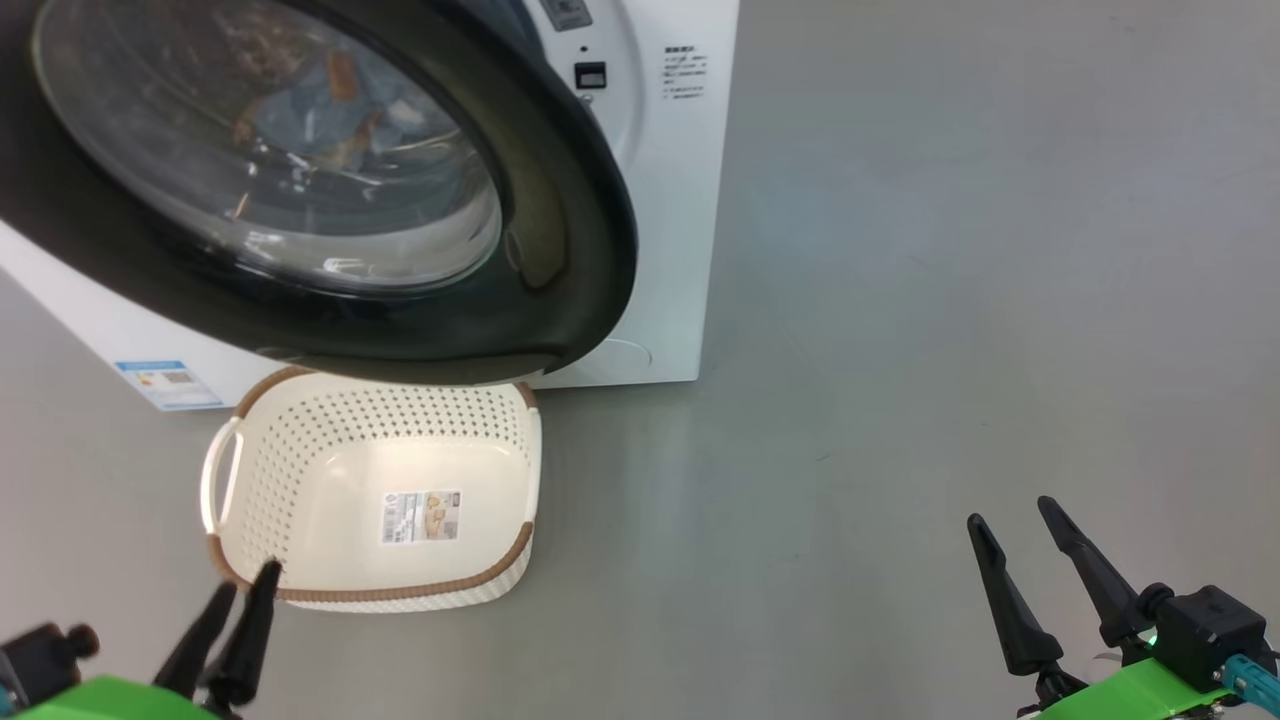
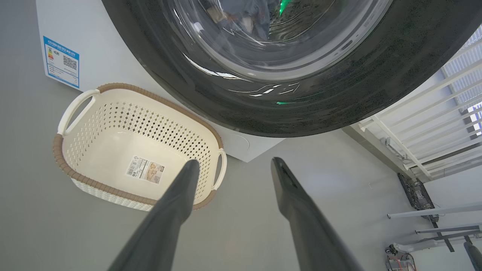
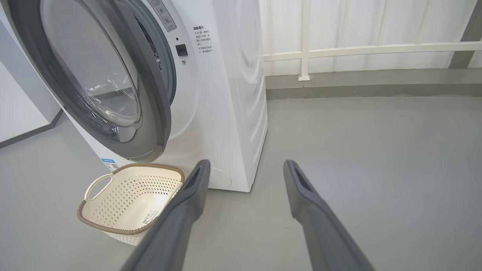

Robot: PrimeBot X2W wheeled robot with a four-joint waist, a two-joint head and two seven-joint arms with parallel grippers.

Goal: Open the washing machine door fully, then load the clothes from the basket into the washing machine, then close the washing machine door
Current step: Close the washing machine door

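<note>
While the washing machine door [image 1: 560, 250] hangs ajar above the basket [image 1: 380, 592] on the floor [image 1: 900, 300], the head view shows the clothes [image 1: 330, 110] behind its glass, inside the washing machine [image 1: 680, 200]. The left wrist view shows the left gripper [image 2: 234, 161] spread wide, holding nothing. The right wrist view shows the right gripper [image 3: 244, 162] likewise parted and holding nothing.

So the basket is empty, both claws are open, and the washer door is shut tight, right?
No, the door is not shut: the right wrist view shows it ajar, swung out from the washer front. The rest holds: the basket is empty, and the left claw and right claw are open.
</note>
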